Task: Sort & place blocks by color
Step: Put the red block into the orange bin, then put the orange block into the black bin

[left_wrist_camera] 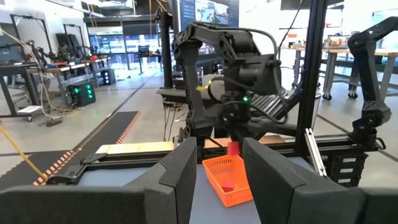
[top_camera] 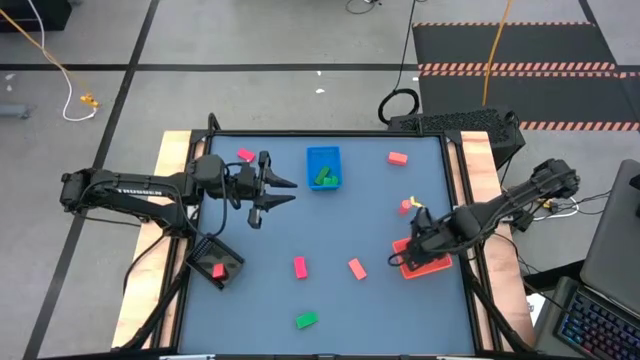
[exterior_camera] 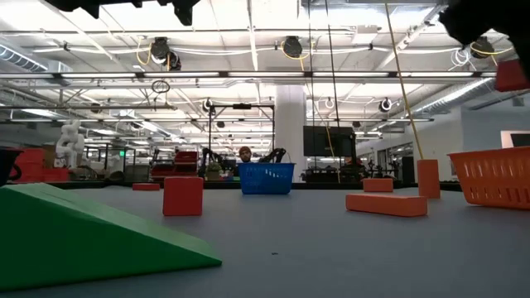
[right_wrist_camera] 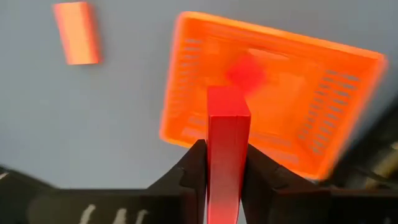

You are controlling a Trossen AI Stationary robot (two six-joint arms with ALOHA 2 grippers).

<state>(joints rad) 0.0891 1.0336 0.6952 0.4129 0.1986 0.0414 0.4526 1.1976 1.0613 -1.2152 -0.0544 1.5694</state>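
Note:
My right gripper (top_camera: 420, 243) points down over the orange-red tray (top_camera: 432, 266) at the table's right, shut on a red block (right_wrist_camera: 227, 134). One red block (right_wrist_camera: 245, 71) lies inside that tray. My left gripper (top_camera: 275, 190) hovers level at the left, above the table, open with nothing between its fingers (left_wrist_camera: 186, 171). The blue tray (top_camera: 323, 160) at the far middle holds green blocks (top_camera: 325, 179). Loose on the table lie pink blocks (top_camera: 245, 155) (top_camera: 300, 267), salmon blocks (top_camera: 398, 158) (top_camera: 357, 268) and a green block (top_camera: 306, 320). My right gripper pinches the red block between its two fingers, on two opposite long sides (right_wrist_camera: 214, 165). The fingers come from above, pointing down, and lie along the block, whose free end (right_wrist_camera: 227, 102) sticks out past the fingertips. The block hangs upright, lifted clear above the orange-red tray.
A black tray (top_camera: 218, 265) with a red block in it stands at the near left. Another red block (top_camera: 406, 206) stands just beyond the right arm's gripper. Open table lies between the blue tray and the near edge.

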